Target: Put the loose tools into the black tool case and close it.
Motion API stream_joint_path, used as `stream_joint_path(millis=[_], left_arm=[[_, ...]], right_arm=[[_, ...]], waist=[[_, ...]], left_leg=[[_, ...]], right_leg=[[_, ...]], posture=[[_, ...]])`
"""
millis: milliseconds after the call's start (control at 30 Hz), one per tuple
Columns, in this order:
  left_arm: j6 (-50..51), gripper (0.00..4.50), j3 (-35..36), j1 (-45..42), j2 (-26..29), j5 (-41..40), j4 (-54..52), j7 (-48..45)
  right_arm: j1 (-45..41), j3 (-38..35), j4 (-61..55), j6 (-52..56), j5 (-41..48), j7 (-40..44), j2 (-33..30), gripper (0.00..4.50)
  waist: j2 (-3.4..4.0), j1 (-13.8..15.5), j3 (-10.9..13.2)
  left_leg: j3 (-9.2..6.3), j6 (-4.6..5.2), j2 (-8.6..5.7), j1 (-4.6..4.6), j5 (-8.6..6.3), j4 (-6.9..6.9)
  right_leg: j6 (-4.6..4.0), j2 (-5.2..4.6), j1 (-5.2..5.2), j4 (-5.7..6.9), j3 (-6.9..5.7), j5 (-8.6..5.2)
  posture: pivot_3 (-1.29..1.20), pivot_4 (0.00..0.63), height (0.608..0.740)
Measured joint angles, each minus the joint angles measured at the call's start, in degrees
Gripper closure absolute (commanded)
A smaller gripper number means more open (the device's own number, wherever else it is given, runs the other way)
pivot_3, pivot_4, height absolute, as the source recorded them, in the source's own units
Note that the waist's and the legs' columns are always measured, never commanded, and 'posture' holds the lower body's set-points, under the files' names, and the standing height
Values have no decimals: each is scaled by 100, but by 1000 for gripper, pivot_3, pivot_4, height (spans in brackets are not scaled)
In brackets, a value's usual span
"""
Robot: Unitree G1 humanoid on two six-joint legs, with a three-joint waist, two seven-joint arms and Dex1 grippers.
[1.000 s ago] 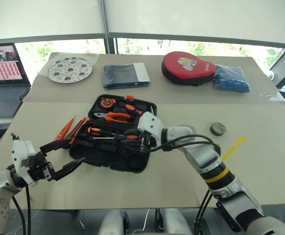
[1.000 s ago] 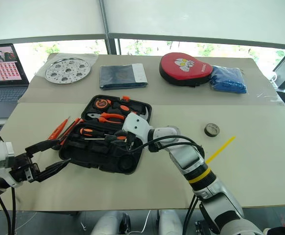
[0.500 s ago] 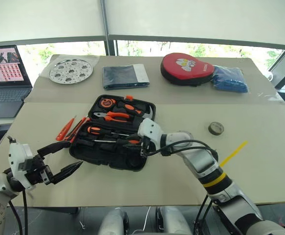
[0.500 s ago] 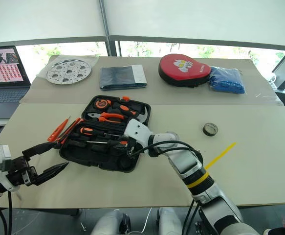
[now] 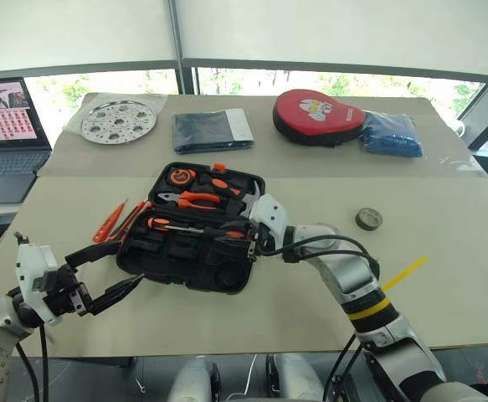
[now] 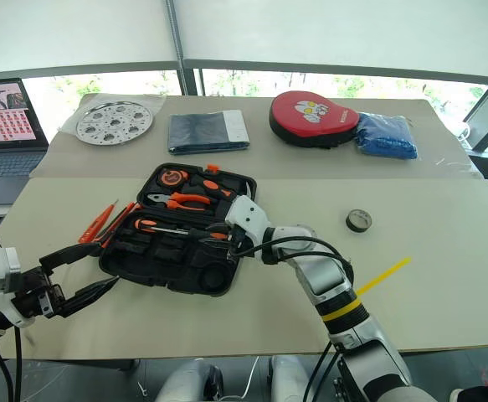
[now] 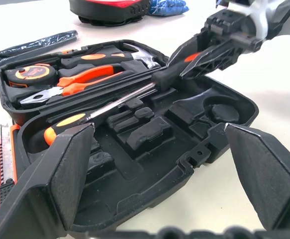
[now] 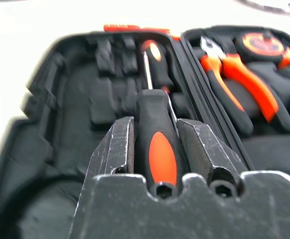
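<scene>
Right gripper pinches 1 screwdriver over the open black tool case; left gripper, fingers spread, stays at its near-left edge, bare table alongside.

Robot test lab, paper-covered table, laptop alongside, white blinds over wide windows

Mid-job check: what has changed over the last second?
The right pincer, shut on a black-and-orange screwdriver, shifted slightly to the robot's right and lower over the front half of the black tool case; no release yet. Unchanged: the left pincer, open at the case's front left corner, the loose tools left of the case, and the tape roll.
</scene>
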Motion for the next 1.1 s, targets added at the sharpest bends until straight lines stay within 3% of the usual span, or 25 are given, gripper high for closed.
stream_joint_path(millis=[300, 367, 500, 667, 767, 1000, 1100], left_arm=[[1, 0, -4, -50, 0, 3, 0, 2], [3, 0, -8, -51, 0, 4, -1, 8], [10, 0, -18, -57, 0, 4, -29, 42], [26, 0, -23, -56, 0, 4, -42, 81], [43, 0, -24, -55, 0, 4, -51, 96], [62, 0, -24, -70, 0, 8, -42, 142], [62, 0, -21, -77, 0, 22, 35, 165]], right_arm=[[-17, 174, 51, -49, -287, -23, 64, 3407], [-16, 178, 38, 94, -286, -26, 78, 2432], [3, 176, -3, 319, -225, 92, 10, 1226], [6, -208, -8, -226, 127, 363, 12, 1226], [2, -474, -11, -494, 415, 473, 132, 1895], [-106, -336, 657, -946, 180, 298, 528, 4251], [-240, -109, 1265, -1171, -162, 147, 770, 4382]], waist=[[0, -1, 0], [0, -1, 0], [-1, 2, 0], [-1, 4, 0], [-1, -1, 0], [0, -8, 0], [0, -18, 0]], left_leg=[[0, -1, 1, 2, 1, 0], [0, -1, 1, 2, 1, 0], [-1, 0, 1, 1, 0, 0], [-1, 0, 0, 0, 0, 0], [-1, 0, 2, 1, 0, -1], [0, -2, 1, 2, 1, -1], [1, -4, 1, 1, 3, -1]], right_leg=[[0, 0, 1, 2, 1, 0], [0, 0, 1, 2, 1, 0], [0, 0, 2, 0, 0, 0], [0, 0, 1, 0, 0, 0], [0, 2, 1, 0, 1, 0], [0, 1, 0, 3, 1, 0], [0, 2, -1, 3, 0, 0]], posture=[[0, 150, 740], [0, 150, 740], [0, 150, 740], [0, 150, 740], [0, 150, 740], [0, 150, 740], [0, 150, 740]])
